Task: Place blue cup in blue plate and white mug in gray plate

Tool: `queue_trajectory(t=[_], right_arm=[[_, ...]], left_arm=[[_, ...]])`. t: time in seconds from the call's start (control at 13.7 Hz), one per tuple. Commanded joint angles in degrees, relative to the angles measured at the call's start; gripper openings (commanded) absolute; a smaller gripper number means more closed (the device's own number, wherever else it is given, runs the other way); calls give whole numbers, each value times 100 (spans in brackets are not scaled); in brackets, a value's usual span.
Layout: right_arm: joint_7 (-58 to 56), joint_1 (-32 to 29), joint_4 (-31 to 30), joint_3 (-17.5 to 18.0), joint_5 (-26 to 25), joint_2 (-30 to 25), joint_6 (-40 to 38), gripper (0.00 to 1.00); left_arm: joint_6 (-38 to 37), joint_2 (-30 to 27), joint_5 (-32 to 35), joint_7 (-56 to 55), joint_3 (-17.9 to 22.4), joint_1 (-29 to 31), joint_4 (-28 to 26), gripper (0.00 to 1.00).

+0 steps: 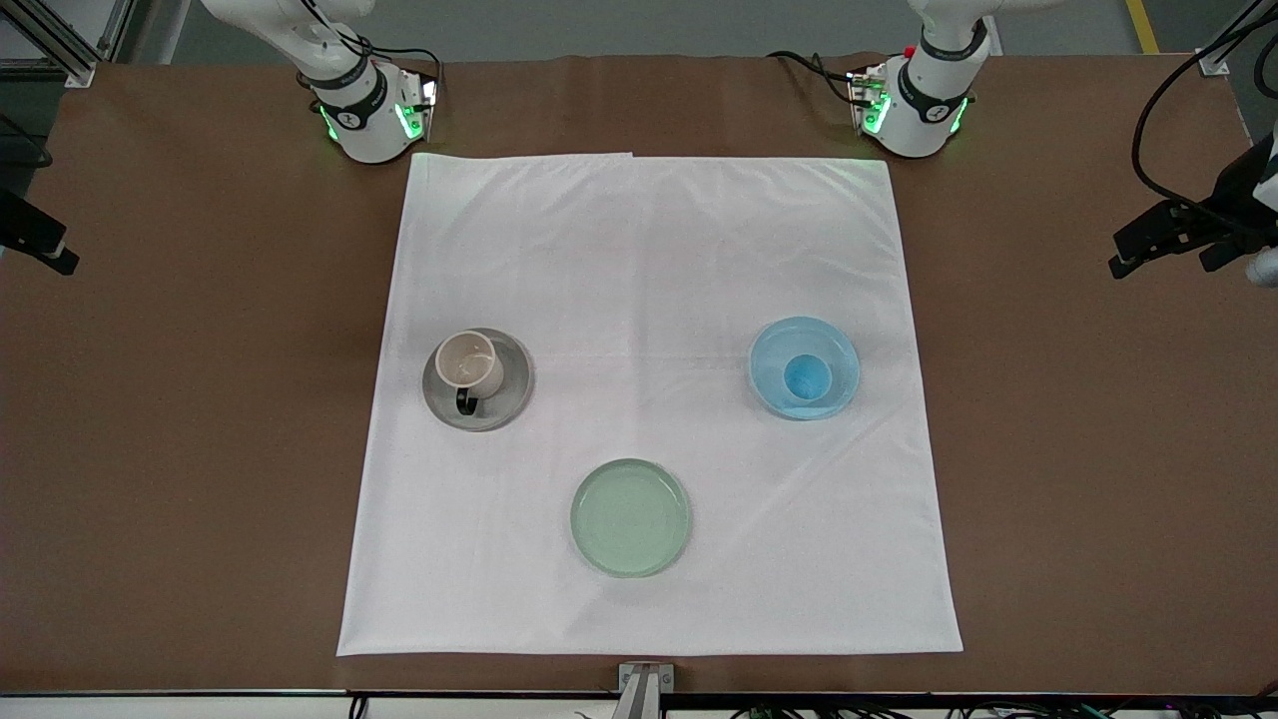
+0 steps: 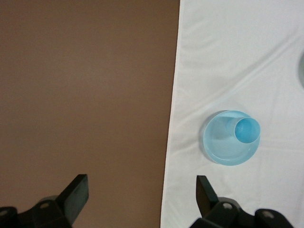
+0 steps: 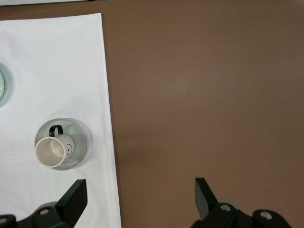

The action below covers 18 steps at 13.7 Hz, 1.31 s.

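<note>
Now, white cloth (image 1: 649, 300) covers the table's middle | gray plate (image 1: 511, 394) toward the right arm's end carries white mug (image 1: 469, 363) | blue plate (image 1: 839, 350) toward the left arm's end carries blue cup (image 1: 807, 378), seemingly upright | left gripper (image 2: 141, 195) spread, empty, over the cloth's edge | right gripper (image 3: 140, 195) spread, empty, over bare table

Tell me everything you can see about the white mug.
The white mug is a cream-white cylinder with a black loop handle, glossy like ceramic. It stands upright and looks empty, on the gray plate, which lies on the white cloth toward the right arm's end of the table. Its handle points toward the front camera. Only the plate touches it; no end effector is near.
</note>
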Motion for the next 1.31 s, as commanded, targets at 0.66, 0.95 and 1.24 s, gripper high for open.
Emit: queue_trajectory(t=[0.66, 0.95, 1.24], right_arm=[[-31, -22, 85, 27, 97, 52, 89, 100], [-31, -22, 85, 27, 97, 52, 89, 100], [-31, -22, 85, 27, 97, 52, 89, 100]], left_arm=[[37, -12, -99, 164, 39, 19, 45, 100], [46, 14, -99, 182, 39, 37, 54, 100], [46, 14, -99, 182, 39, 19, 45, 100]])
